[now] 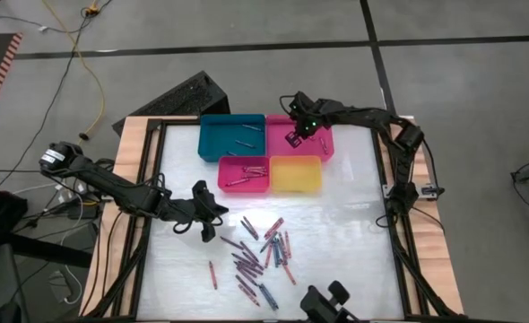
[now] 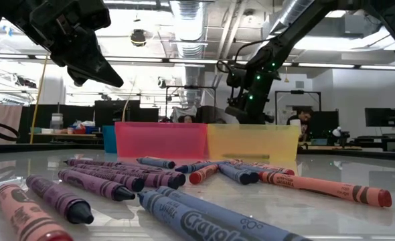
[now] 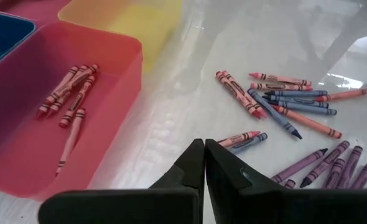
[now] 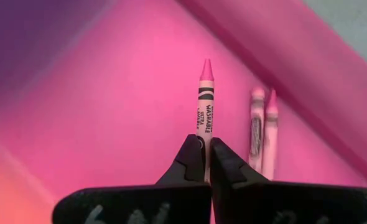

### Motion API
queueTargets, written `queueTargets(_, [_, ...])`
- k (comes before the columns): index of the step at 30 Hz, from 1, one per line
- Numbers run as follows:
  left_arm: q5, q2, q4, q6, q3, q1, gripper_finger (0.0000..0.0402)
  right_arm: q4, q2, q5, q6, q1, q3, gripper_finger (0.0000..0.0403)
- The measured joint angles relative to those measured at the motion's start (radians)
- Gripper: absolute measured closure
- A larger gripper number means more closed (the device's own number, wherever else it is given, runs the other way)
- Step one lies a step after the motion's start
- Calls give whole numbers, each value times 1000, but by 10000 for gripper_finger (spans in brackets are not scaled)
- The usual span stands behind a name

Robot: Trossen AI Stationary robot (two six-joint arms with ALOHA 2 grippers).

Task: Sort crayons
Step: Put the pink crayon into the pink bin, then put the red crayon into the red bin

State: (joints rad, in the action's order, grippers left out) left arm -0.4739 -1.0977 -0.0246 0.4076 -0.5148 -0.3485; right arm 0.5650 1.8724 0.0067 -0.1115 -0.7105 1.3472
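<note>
Fingers [image 4: 224,163] of the right gripper [image 4: 206,148] are pinching a light, stiff, probably brittle pink crayon [image 4: 204,102] near its base, above the pink tray [image 4: 109,124]; left gripper [image 3: 204,149] is hanging pressed together, empty

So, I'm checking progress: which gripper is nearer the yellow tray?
Right. The right gripper hangs over the pink tray just behind the yellow tray; the left gripper is farther, by the loose crayons.

Trays [image 1: 296,175] wall off the far side — crayons [image 1: 263,256] litter mid-table.
</note>
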Motion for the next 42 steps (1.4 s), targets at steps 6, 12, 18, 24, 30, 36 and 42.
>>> queueTargets(6, [-5, 0, 0, 1, 0, 0, 401, -31, 27, -6, -4, 3, 0, 398])
queueTargets(12, [-5, 0, 5, 1, 0, 0, 401, -32, 32, -6, -12, 3, 1, 384])
queueTargets(18, [-5, 0, 8, 1, 0, 0, 401, -27, 32, -6, -12, 1, 1, 353])
queueTargets(24, [-5, 0, 8, 1, 0, 0, 401, -21, -3, -7, -12, 2, 1, 347])
queueTargets(30, [-5, 0, 8, 1, 0, 0, 401, -18, -102, -12, -12, 9, 1, 347])
queueTargets(36, [-8, 0, 8, 0, 0, 0, 401, -2, -241, -105, -10, 59, 1, 347])
queueTargets(42, [-40, 0, 9, 0, 0, 0, 401, -9, -323, -323, 65, 184, 2, 346])
